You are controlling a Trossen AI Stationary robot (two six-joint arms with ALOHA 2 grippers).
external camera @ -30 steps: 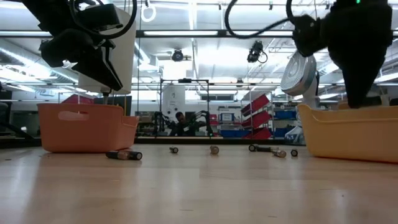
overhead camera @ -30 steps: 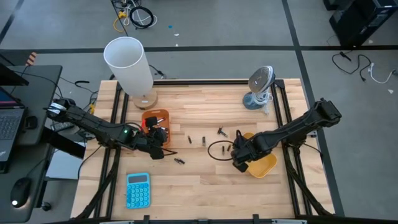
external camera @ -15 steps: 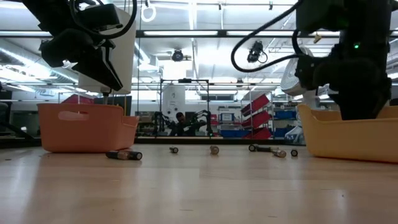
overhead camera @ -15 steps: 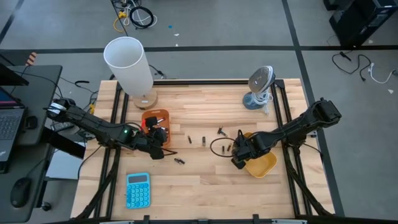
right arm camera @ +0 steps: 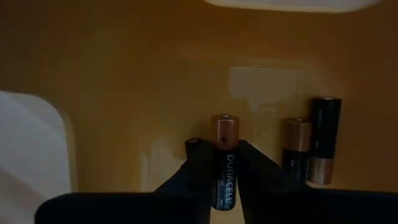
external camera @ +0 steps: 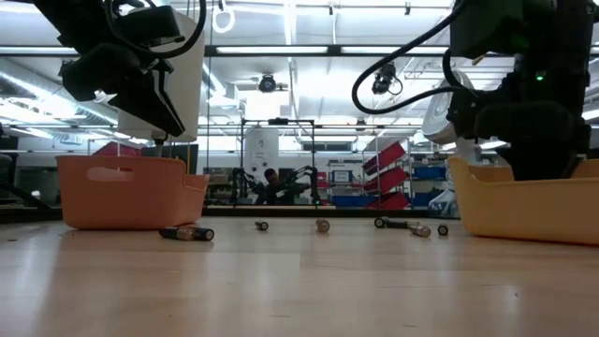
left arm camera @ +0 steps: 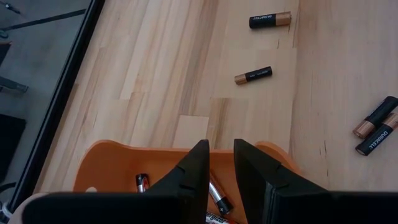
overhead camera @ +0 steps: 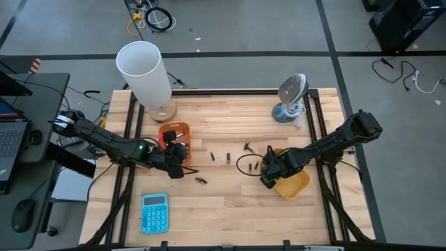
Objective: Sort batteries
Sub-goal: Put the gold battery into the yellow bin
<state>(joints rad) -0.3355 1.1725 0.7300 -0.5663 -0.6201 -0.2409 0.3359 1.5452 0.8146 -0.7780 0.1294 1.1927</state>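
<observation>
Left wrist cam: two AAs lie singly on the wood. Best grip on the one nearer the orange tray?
Mid-body, straight down from above, closing across its width. The battery lies flat with bare wood all round, so both long sides are free; the ends look too small to pinch. The left gripper hovers open over the orange tray.

Grey floor (overhead camera: 244,28), ceiling strip lights (external camera: 281,49).

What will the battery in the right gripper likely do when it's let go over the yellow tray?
The battery, pinched level between the right gripper fingers, is a smooth cylinder, so it will probably drop and roll. The yellow tray walls should contain it, perhaps near the cells lying there.
</observation>
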